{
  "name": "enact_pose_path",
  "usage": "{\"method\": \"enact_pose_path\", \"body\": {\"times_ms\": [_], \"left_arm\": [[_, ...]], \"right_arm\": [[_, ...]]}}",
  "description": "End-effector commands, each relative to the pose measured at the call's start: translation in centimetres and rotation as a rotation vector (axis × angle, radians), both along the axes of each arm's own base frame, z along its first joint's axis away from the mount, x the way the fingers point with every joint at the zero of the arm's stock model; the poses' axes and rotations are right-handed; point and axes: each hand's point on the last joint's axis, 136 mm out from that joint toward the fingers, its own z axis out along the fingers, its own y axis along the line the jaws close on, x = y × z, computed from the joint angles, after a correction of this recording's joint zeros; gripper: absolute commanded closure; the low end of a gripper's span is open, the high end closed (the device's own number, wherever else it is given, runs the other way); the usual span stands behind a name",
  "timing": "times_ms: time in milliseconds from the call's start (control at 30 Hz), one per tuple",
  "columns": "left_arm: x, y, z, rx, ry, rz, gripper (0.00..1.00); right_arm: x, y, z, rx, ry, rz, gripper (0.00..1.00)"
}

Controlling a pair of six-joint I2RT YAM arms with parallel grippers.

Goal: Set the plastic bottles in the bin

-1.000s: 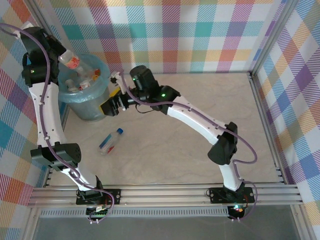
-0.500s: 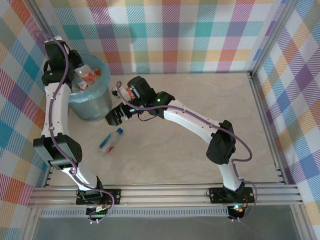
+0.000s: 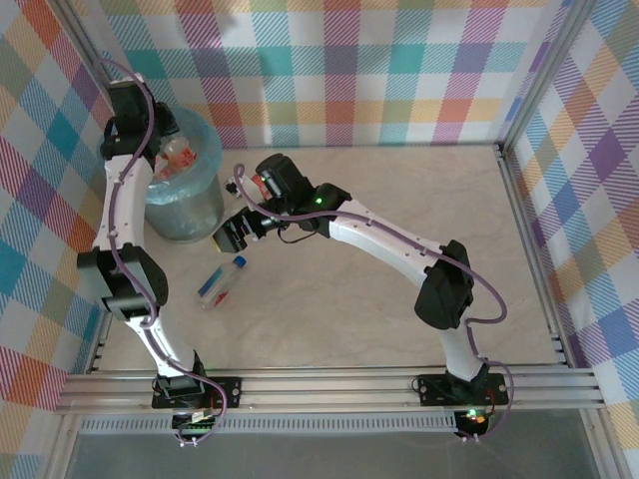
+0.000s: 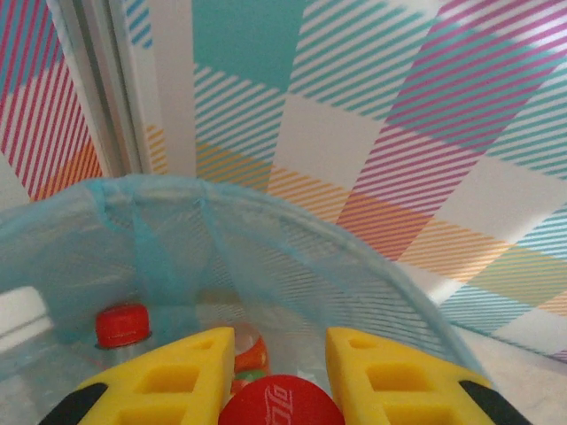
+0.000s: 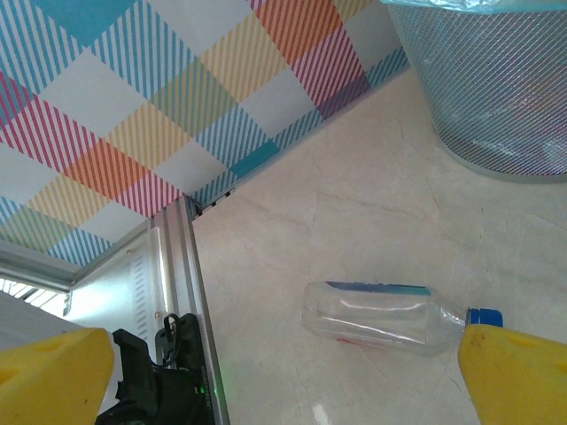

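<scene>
Found the blue-capped bottle [image 3: 222, 280] lying on the table [image 3: 329, 299], with the right gripper [image 3: 232, 235] spread wide near it, probably to straddle it. Farther back, pinched a red-capped bottle [image 4: 280, 403] in the left gripper [image 4: 279, 343] over the bin [image 3: 190, 215], apparently for dropping among other bottles [image 4: 121, 326] inside.

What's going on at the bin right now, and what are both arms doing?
The left gripper holds a red-capped bottle over the bin, which already has other bottles inside. The right gripper hangs open above the table beside the bin, close to a blue-capped clear bottle that lies on its side, not yet grasped.
</scene>
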Motion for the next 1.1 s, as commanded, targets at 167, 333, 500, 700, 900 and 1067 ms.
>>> {"method": "enact_pose_path", "body": {"times_ms": [167,333,500,700,900,1067], "left_arm": [[-3.5,0.5,-12.1,-0.009,0.476,0.01,0.97],[-3.7,0.2,-14.1,-0.032,0.512,-0.003,0.89],[-4.2,0.2,-15.6,-0.085,0.536,0.0,0.65],[-3.8,0.6,-9.0,-0.106,0.387,0.026,0.46],[-4.5,0.4,0.0,-0.114,0.186,0.031,0.25],[-6.2,-0.3,5.4,-0.129,0.063,0.017,0.14]], "right_arm": [[-0.2,-0.8,2.2,0.02,-0.038,0.006,0.0],[-0.3,-0.8,1.9,0.015,-0.03,0.008,0.0],[-0.3,-0.9,1.8,0.006,-0.021,0.007,0.0],[-0.6,-1.2,2.9,0.022,-0.024,0.009,0.0],[-0.8,-1.5,3.9,0.037,-0.038,0.008,0.0],[-1.0,-1.7,4.5,0.044,-0.041,0.007,0.0]]}}
